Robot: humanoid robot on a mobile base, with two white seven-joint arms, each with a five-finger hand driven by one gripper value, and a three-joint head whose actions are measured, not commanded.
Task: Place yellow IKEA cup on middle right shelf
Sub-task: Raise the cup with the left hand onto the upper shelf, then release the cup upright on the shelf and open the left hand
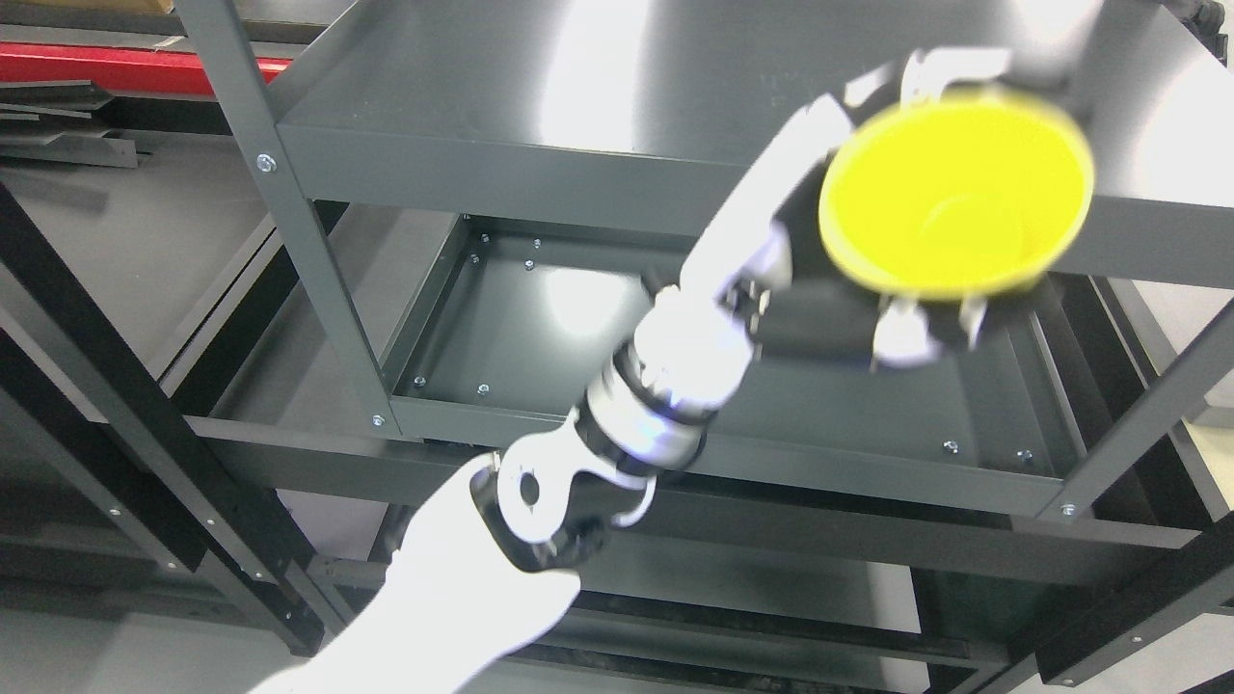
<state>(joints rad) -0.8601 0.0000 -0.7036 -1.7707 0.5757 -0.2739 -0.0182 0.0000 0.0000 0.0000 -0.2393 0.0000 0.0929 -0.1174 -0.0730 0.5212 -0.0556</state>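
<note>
Clearly mid-carry: yellow cup (954, 198) held aloft in the left hand (868, 241), mouth tipped toward the camera, probably to clear the upper shelf's (501, 164) front lip on the way in. Fingers (906, 333) wrapped closed around the cup's wall, some above the rim, some below. Cup not yet on the middle shelf (540, 308), the upper one in view. Right arm out of sight.

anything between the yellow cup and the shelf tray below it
Only the left hand gripping the yellow cup; beyond it the shelf tray below looks bare in the head view.
</note>
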